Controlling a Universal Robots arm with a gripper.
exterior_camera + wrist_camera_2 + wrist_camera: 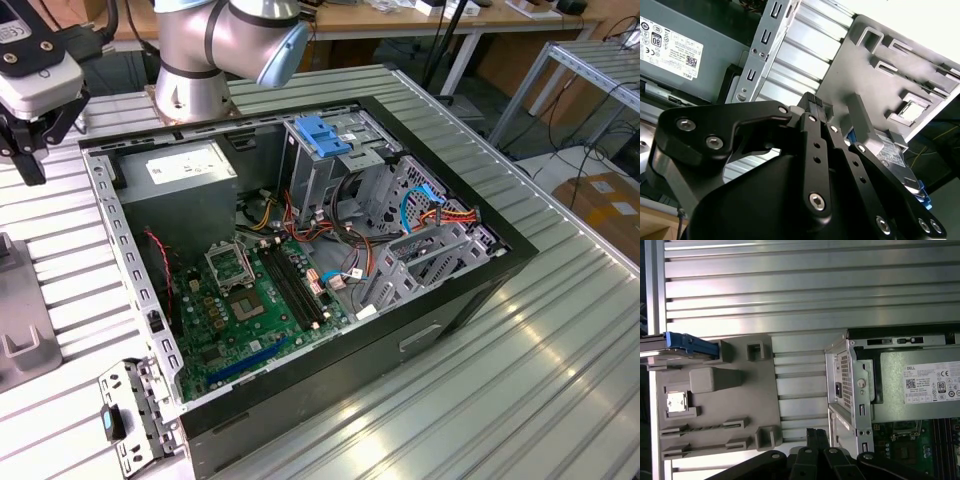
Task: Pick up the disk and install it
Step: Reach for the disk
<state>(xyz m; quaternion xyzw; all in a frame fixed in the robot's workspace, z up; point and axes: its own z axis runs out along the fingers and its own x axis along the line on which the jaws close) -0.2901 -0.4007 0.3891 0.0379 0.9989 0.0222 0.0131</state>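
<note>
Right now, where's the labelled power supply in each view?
Exterior view: power supply in the case's far corner, toward the exterior view's left.
Second wrist view: power supply beside the case's slotted rail.
First wrist view: power supply inside the case, next to the motherboard.
Shared landmark: grey holder plate on the ribbed table beside the case.

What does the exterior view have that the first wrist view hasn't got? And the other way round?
Exterior view: the light-blue latch piece on the drive cage, coloured cables and the robot arm. First wrist view: the disk in its blue carrier, at the edge of the grey tray. Both: that tray, the grey box with a white label, the green board and the ribbed table.
</note>
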